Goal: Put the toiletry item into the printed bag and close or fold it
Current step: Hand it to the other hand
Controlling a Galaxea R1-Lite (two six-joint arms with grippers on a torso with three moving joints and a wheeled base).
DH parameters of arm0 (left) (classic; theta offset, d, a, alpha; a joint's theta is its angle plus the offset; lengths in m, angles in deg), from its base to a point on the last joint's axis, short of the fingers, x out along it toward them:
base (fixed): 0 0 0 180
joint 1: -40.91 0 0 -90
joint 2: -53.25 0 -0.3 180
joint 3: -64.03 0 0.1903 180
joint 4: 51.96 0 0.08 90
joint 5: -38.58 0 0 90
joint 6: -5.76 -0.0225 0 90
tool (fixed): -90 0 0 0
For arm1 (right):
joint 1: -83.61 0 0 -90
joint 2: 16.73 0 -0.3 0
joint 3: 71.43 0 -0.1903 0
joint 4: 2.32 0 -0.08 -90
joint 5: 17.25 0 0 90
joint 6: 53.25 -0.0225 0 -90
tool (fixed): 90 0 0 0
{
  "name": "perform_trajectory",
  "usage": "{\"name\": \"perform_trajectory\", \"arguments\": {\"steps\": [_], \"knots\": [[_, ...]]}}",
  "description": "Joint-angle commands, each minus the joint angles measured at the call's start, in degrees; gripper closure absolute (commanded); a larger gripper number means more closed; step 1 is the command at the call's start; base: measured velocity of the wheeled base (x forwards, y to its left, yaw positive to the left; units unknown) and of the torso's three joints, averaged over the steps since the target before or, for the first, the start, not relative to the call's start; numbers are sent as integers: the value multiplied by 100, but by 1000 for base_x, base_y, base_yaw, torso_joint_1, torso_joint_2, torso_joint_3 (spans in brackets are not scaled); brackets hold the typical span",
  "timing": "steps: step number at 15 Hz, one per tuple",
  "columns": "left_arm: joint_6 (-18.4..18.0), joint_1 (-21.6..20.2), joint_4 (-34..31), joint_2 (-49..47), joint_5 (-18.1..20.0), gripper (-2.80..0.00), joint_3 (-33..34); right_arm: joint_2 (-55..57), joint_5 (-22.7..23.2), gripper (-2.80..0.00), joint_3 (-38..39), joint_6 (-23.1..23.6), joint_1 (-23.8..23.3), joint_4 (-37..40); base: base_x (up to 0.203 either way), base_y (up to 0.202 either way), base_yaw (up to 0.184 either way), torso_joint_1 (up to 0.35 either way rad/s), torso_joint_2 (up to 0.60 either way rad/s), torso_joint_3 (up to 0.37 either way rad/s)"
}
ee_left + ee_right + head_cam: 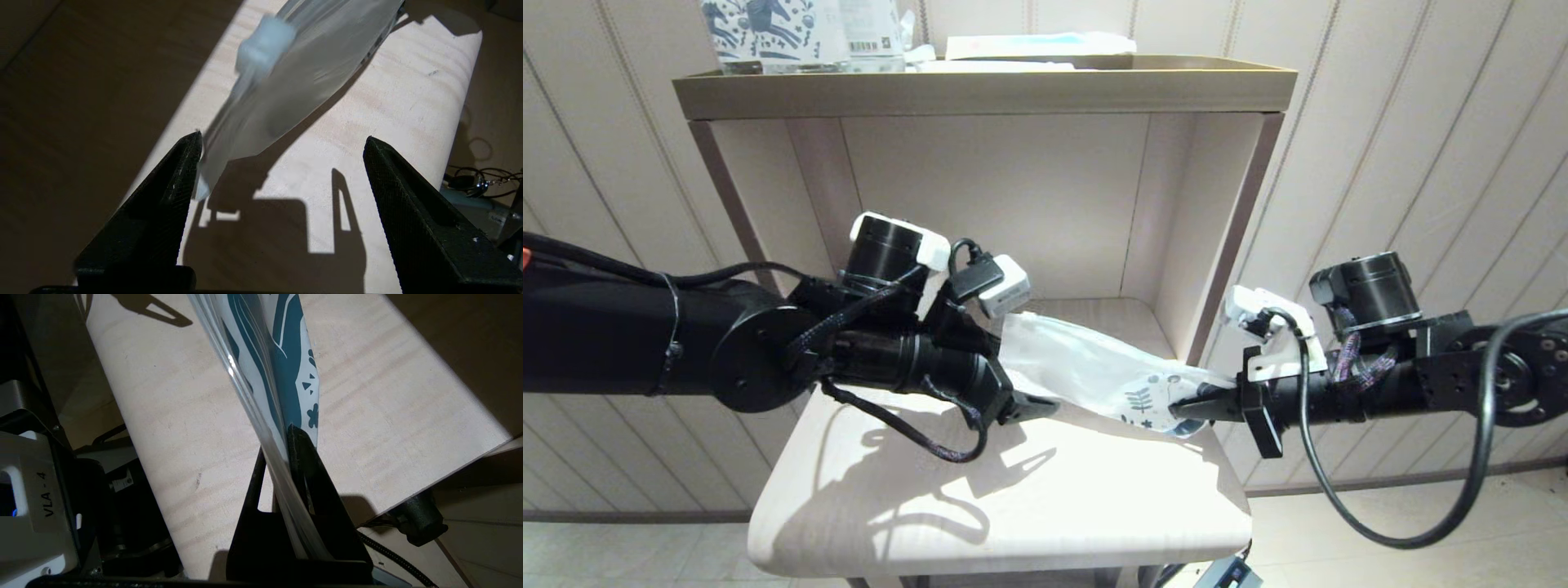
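Printed bag (1094, 371) hangs above the pale wooden shelf board (1013, 506), stretched in the air between the two arms, with its plain white end toward the left arm and its end with dark blue leaves toward the right arm. Right gripper (1184, 406) is clenched on the printed end of the bag; in the right wrist view the two black fingers (304, 457) press together on the thin clear-and-white film (282, 375), and the blue pattern runs away from them over the board. Left gripper (1045, 402) stands released, with its jaws wide apart: in the left wrist view the two black fingers (179, 171) are well apart, and the plain end of the bag (286, 90) is blurred, its corner just beside one finger, and I cannot tell if it touches it. At the edge of this blurred end a small pale-blue block shape shows; whether this is the toiletry item I cannot tell, and the item is not clearly visible in any view. The bag casts a shadow on the board under it. Behind the arms is the open compartment of a beige cabinet (980, 90), and on its top lie white packs with blue horse print (768, 28) and a flat white-and-blue packet (1037, 45).
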Motion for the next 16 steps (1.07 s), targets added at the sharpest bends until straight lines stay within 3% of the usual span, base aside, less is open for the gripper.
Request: {"name": "perform_trajectory", "arguments": {"steps": [1,3,8,10,13,16], "knots": [[-173,-298,6,211,110,-280,144,-66,72,0,-165,23,-42,468,0,0,0,0,0,0],[-441,-588,4,334,353,-280,282,-151,75,0,-385,59,-72,967,0,0,0,0,0,0],[-492,-1215,8,633,1498,-280,364,-342,84,0,-420,299,-77,1251,0,0,0,0,0,0],[-485,-1233,-22,567,1938,-280,281,-441,83,0,-432,442,181,1393,0,0,0,0,0,0],[-497,-1224,4,465,2085,-280,254,-451,79,0,-704,534,416,1859,0,0,0,0,0,0],[-506,-1318,16,447,2745,-280,273,-449,70,0,-1219,689,539,2612,0,0,0,0,0,0]]}}
